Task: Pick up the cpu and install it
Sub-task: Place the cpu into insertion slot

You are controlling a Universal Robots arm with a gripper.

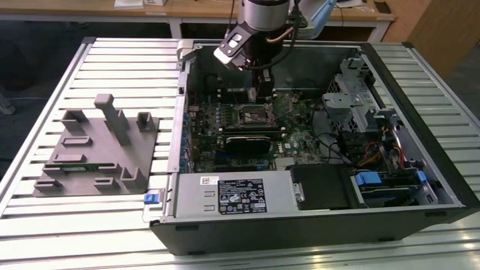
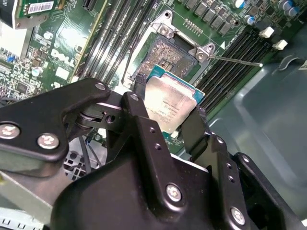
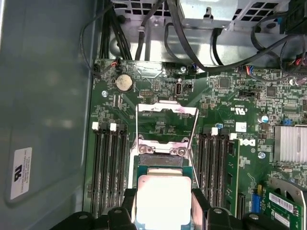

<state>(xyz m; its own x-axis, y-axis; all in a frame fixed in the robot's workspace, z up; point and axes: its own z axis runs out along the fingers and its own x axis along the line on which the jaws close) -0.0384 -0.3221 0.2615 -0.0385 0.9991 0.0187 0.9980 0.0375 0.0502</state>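
- The grey fixture (image 1: 98,149) is seen at the exterior view's left, outside the open computer case (image 1: 420,62) and well apart from the gripper (image 1: 262,94).
- In the exterior view the gripper is seen lowered into the case, above the green board (image 1: 300,132), with the socket (image 1: 251,115) just beyond its fingertips.
- The gripper (image 2: 169,104) is clamped on the cpu (image 2: 171,98). The chip is pinched by two opposite edges between the black fingers (image 2: 201,127), with its silver top facing the wrist.
- The coming move is judged to turn on one relation: the socket (image 2: 165,50) lies straight ahead of the fingertips and a little farther from the wrist, so the cpu overlaps its near edge and is not centred over it.
- The cpu is nearly square, so no long axis can be named. In the first wrist view the edges of the cpu (image 3: 163,199) are seen roughly parallel to the socket frame.
- Only one arm is present, so no choice of hand arises.
- In the first wrist view the hinged plate (image 3: 167,111) is shown swung open beyond the gripper (image 3: 164,203), with memory slots (image 3: 108,167) to either side.
- The bare pin field is shown in the second wrist view, and the gripper's height over the board in the exterior view. The chip does not touch the socket.
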